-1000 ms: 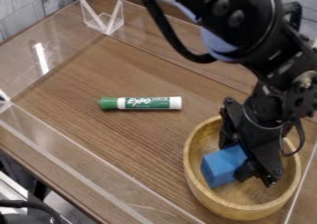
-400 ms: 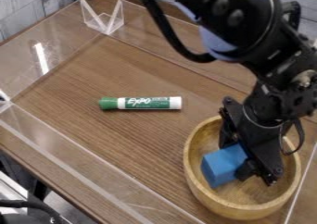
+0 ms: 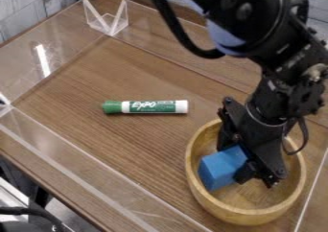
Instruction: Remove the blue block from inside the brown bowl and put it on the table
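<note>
The brown bowl (image 3: 205, 199) sits at the lower right of the table (image 3: 115, 140). Inside it lies the blue block (image 3: 223, 169), with a corner raised toward the bowl's left rim. My gripper (image 3: 251, 162) points down into the bowl and is shut on the blue block's right side; the black fingers (image 3: 266, 169) cover that edge of the block. The arm reaches in from the upper right and hides the bowl's far rim.
A green-labelled marker (image 3: 145, 106) lies on the table left of the bowl. Low clear acrylic walls (image 3: 38, 58) edge the table, and a clear stand (image 3: 106, 15) is at the back.
The gripper and the blue block have shifted slightly left and up inside the bowl; the block sits a little more tilted.
</note>
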Robot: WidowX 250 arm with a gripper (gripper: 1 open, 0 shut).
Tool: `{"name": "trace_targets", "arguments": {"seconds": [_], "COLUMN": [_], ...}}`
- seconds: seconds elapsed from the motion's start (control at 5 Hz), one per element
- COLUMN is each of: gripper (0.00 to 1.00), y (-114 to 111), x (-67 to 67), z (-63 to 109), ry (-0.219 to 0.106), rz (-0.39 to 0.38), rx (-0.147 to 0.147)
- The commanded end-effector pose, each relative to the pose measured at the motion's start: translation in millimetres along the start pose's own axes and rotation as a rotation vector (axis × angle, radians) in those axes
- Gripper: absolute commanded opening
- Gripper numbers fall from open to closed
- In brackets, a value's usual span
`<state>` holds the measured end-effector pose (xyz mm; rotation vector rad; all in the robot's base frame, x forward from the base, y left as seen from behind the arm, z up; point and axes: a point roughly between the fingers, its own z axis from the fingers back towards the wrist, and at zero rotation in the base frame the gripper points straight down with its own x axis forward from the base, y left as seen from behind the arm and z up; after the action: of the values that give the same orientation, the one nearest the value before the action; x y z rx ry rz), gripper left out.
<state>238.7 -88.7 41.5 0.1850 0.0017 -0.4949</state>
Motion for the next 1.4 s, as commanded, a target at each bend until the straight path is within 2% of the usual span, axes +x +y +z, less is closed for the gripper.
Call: {"name": "trace_targets", "arguments": {"seconds": [0.0,0.6,0.8,1.0,1.2], "gripper": [0.0,0.0,0.0,0.0,0.0], "y": [9,23,35,65,108], "x": [10.8,6.2,3.6,0.9,-1.9], "z": [25.4,57.3,76.0,92.6,94.2], "ry": [-0.068,-0.051,-0.078,-0.079,-0.08], "rz": [0.036,0.06,0.081,0.172,0.248], "rx": [0.004,0.003,0.021,0.045,0.059]}}
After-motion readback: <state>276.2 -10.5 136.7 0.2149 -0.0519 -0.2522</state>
